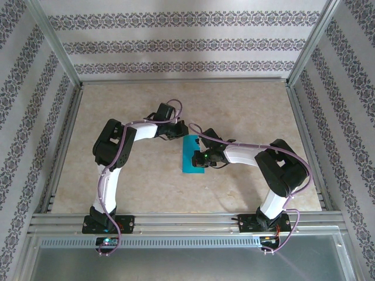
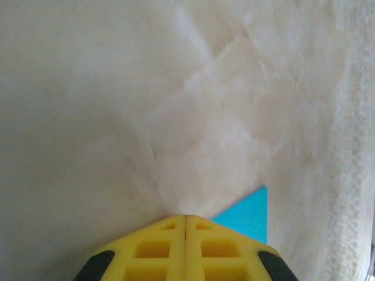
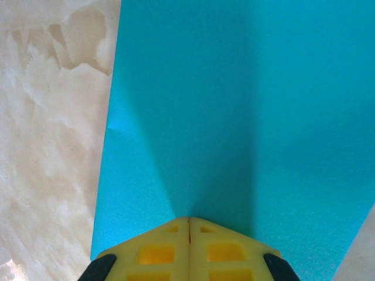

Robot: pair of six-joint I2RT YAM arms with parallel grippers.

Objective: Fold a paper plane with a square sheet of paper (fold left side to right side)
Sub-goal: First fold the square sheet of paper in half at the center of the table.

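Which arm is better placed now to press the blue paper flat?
Probably the right. The right gripper, shut, sits over the paper; the left gripper, also shut, is over bare table with a paper corner beside it.

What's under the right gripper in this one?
The blue paper lies beneath the right gripper, whose closed tips point onto it. The beige table shows to one side of the sheet. The tabletop directly under the paper is covered.

A beige marbled tabletop [image 1: 234,111] lies between three walls [image 1: 187,41] papered in pale stripes with dark floral bands, with aluminium posts [image 1: 55,41] at the corners. Slotted rails [image 1: 187,221] cross the near edge, ahead of what seems a grey metal sheet [image 1: 187,260]. The light is soft and even.
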